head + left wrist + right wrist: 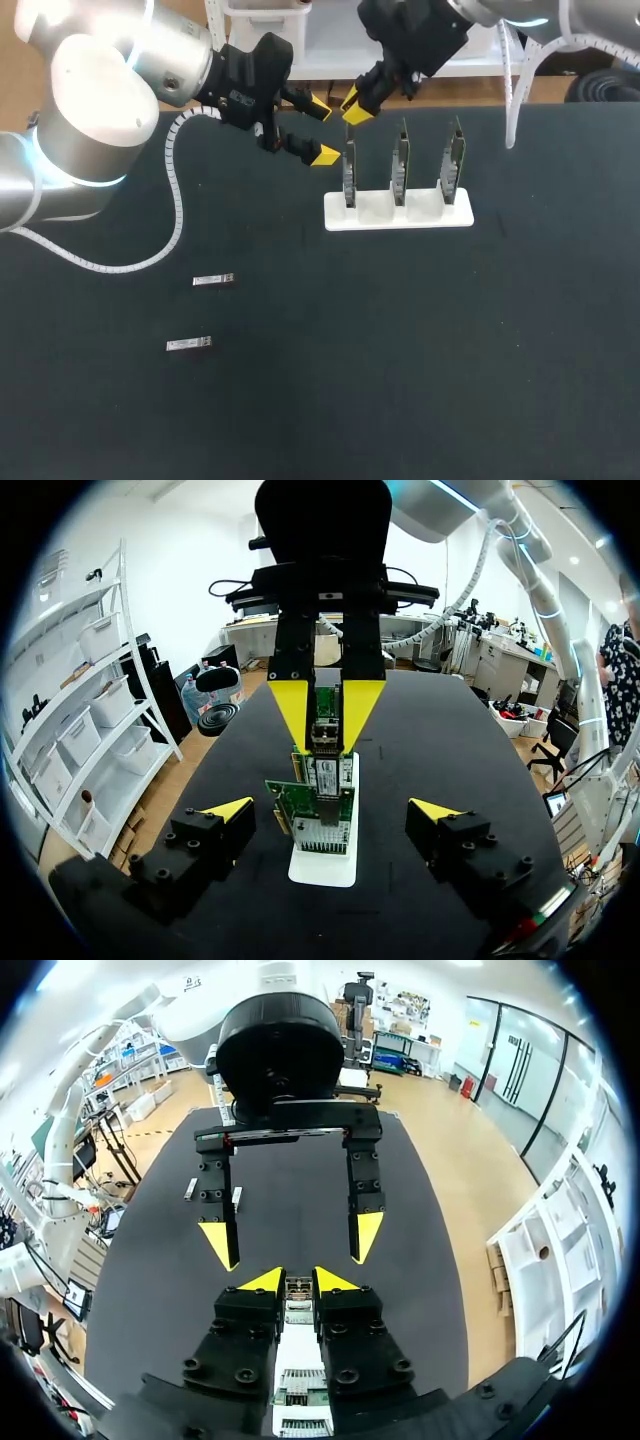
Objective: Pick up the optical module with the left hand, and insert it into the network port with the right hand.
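1. Head view: left jaws stand open and empty beside the card stand (398, 212). Right jaws are closed above the leftmost network card (349, 172). Two spare modules (214, 281) lie on the surface (400, 350).
2. Left wrist view: right jaws grip the optical module (325, 735) at the card's port.
3. Right wrist view: same grip. Pickup is judged done and insertion looks done.
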Robot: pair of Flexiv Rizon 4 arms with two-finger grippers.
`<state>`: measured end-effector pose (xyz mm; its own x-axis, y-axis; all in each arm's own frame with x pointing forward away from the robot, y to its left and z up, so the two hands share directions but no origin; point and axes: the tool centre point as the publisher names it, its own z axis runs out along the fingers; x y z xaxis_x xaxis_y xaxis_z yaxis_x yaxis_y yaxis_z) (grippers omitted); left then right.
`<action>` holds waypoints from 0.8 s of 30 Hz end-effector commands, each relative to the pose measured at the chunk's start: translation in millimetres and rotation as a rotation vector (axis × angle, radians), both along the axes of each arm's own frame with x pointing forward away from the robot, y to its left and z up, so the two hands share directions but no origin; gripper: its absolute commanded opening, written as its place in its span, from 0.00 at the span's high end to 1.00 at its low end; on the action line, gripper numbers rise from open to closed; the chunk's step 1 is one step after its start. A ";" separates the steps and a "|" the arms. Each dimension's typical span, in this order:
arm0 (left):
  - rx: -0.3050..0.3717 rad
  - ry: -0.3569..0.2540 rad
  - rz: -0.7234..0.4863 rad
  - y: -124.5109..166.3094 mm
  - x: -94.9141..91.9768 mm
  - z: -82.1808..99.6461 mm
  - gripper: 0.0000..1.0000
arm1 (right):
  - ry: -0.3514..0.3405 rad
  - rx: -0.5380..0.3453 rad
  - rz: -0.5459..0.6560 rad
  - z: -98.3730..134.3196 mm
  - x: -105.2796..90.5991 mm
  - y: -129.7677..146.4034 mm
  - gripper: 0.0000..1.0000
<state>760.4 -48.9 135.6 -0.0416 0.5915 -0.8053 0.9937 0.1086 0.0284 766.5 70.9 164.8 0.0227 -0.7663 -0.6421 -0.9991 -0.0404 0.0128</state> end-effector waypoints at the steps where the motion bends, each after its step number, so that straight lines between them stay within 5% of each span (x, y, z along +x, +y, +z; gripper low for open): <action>1: 0.002 0.001 -0.003 -0.4 1.8 -0.2 0.00 | 0.005 0.002 0.001 -0.1 1.5 0.1 0.00; 24: 0.002 0.001 -0.003 -0.4 1.8 -0.2 0.00 | -0.027 0.069 -0.040 12.2 -4.7 -19.2 0.00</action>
<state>760.4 -48.9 135.6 -0.0416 0.5914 -0.8053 0.9937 0.1086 0.0284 770.0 56.5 177.8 0.0083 -0.7301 -0.6833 -1.0000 -0.0086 -0.0031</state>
